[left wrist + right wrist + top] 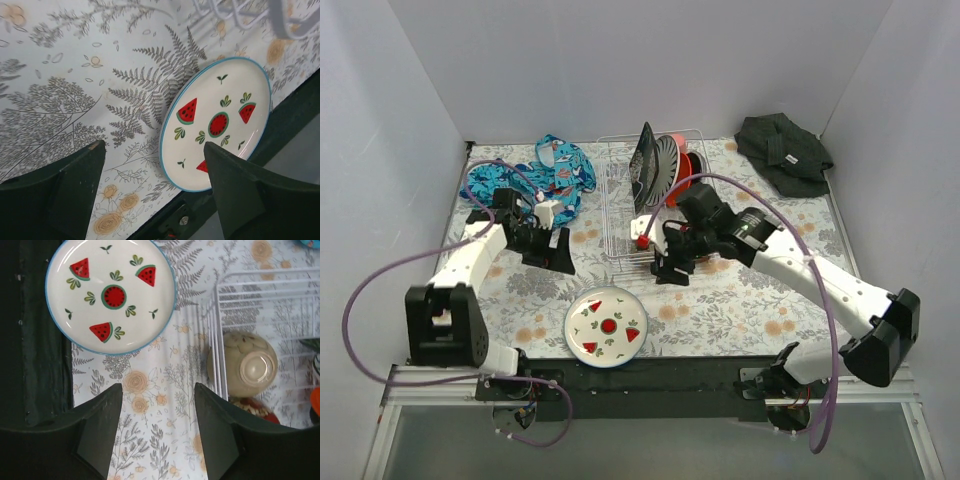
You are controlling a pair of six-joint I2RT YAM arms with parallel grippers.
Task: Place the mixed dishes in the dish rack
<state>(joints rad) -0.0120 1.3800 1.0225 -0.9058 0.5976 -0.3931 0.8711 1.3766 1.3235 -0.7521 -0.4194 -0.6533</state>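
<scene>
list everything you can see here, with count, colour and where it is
watermelon plate: 1, white with red slices, lying flat, front centre
rack: 1, white wire, back centre
dark plate: 1, blackish, on edge in the rack
striped plate: 1, white and black, on edge beside it
orange plate: 1, orange, on edge, rack's right side
cream bowl: 1, cream, rack's near end
red bowl: 1, dark red, beside the cream bowl
blue cloth: 1, blue patterned, back left
dark cloth: 1, near black, back right
left tool: 1, black, open, left of the rack
right tool: 1, black, open, by the rack's near edge
</scene>
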